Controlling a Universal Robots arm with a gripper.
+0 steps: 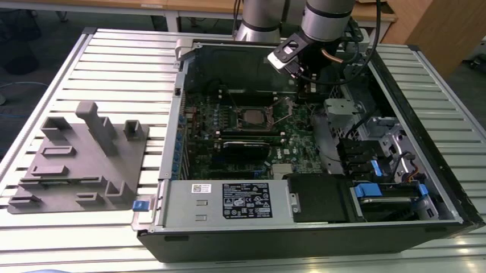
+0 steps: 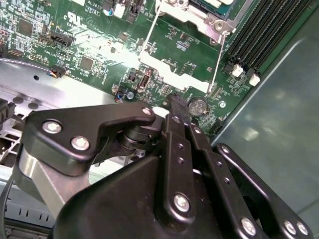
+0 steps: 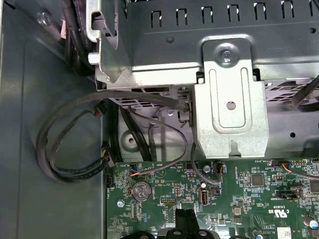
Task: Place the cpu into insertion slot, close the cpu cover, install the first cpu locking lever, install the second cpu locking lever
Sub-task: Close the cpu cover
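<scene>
In the exterior view the cpu [image 1: 253, 118] lies as a grey square in the insertion slot [image 1: 254, 106] on the green board inside the open case. The cpu cover [image 2: 167, 69] is swung open, its silvery frame lying out from the slot toward my gripper. Two thin wire levers [image 2: 151, 35] stand loose beside it. My gripper [image 1: 306, 91] hangs just off the slot toward the exterior view's right. Its black fingertips [image 3: 182, 221] are pressed together with nothing between them, low over the board near a coin battery [image 2: 197, 105].
A silver drive bracket [image 3: 229, 99] and looped black cables [image 3: 70, 144] sit close to the right of the gripper in the exterior view. Memory slots [image 2: 264, 30] run beside the socket. A power supply [image 1: 227, 199] fills the case front. A grey fixture block [image 1: 79, 156] lies on the slatted table.
</scene>
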